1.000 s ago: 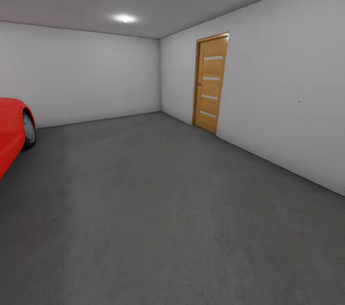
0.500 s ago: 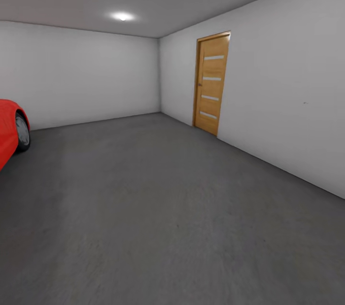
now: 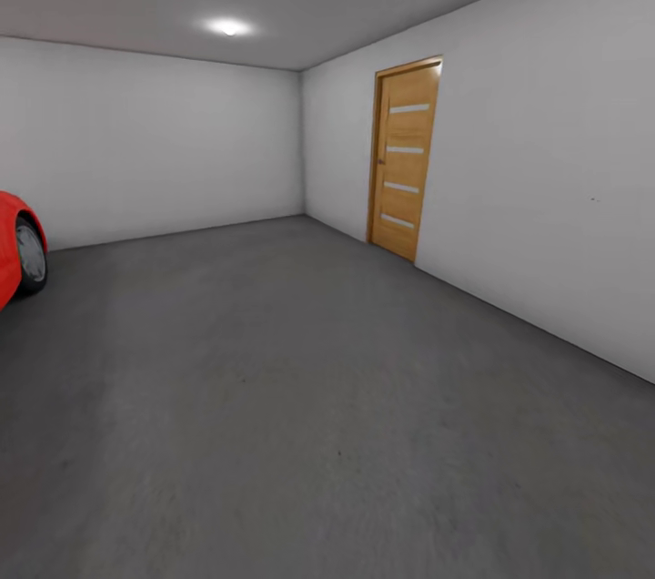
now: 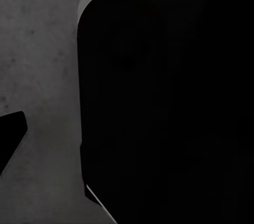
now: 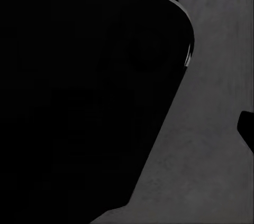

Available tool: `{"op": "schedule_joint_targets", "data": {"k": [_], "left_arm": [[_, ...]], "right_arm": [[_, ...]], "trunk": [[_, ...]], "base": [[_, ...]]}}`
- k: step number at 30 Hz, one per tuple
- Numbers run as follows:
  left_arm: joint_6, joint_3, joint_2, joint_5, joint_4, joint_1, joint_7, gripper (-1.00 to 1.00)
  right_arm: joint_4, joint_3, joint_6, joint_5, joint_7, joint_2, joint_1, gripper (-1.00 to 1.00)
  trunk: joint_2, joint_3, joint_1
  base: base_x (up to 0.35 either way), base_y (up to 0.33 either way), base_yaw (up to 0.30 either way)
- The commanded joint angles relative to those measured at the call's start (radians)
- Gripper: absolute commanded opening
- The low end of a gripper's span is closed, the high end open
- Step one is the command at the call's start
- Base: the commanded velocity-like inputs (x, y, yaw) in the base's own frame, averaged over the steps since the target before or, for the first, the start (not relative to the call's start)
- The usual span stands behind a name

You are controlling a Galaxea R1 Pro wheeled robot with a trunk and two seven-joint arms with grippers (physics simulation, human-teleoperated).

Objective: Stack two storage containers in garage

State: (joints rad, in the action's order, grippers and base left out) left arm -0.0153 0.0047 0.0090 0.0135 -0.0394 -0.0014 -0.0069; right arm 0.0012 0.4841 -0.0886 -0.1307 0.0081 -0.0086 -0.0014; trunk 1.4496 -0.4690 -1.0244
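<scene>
The storage containers are out of view. In the head view I am in the garage, with its dark grey concrete floor [image 3: 300, 397] stretching ahead between plain grey-white walls. Both wrist views look down on the same concrete floor [image 4: 42, 65] [image 5: 211, 171] past a large black part of my own body [image 4: 169, 102] [image 5: 79, 86]. A small dark tip [image 4: 9, 142] pokes in at one edge of the left wrist view, and another dark tip [image 5: 246, 128] at one edge of the right wrist view. Neither tip shows how the fingers stand.
A red car [image 3: 13, 253] stands at the left edge, its wheel toward me. A wooden panel door [image 3: 404, 158] is shut in the right wall. The back wall [image 3: 155, 142] meets the right wall at the far corner. A ceiling lamp [image 3: 227, 26] glows overhead.
The whole head picture has shifted: the car has slid further off the left edge and the door sits slightly more to the right, so the camera has moved.
</scene>
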Motion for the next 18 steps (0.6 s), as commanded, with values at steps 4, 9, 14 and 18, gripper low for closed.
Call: {"op": "schedule_joint_targets", "data": {"k": [4, 9, 14, 18], "left_arm": [[-0.002, 0.002, 0.0, 0.003, 0.0, 0.0, -0.001, 1.0], [-0.002, 0.003, 0.0, 0.003, 0.0, 0.0, -0.001, 1.0], [-0.002, 0.003, 0.0, 0.003, 0.0, 0.0, -0.001, 1.0], [-0.002, 0.003, 0.0, 0.004, 0.0, 0.0, -0.001, 1.0]], "right_arm": [[0.0, 0.008, -0.003, -0.01, 0.0, 0.002, 0.0, 1.0], [0.0, 0.008, -0.003, -0.01, 0.0, 0.002, 0.0, 1.0], [0.0, 0.008, -0.003, -0.01, 0.0, 0.001, 0.0, 1.0], [0.0, 0.008, -0.003, -0.01, -0.001, 0.001, 0.0, 1.0]], "trunk": [[0.0, -0.001, -0.001], [0.0, -0.001, -0.001], [0.0, -0.001, -0.001], [0.0, -0.001, -0.001]], "base": [[0.321, 0.0, 0.0], [0.321, 0.0, 0.0], [0.321, 0.0, 0.0], [0.321, 0.0, 0.0]]}}
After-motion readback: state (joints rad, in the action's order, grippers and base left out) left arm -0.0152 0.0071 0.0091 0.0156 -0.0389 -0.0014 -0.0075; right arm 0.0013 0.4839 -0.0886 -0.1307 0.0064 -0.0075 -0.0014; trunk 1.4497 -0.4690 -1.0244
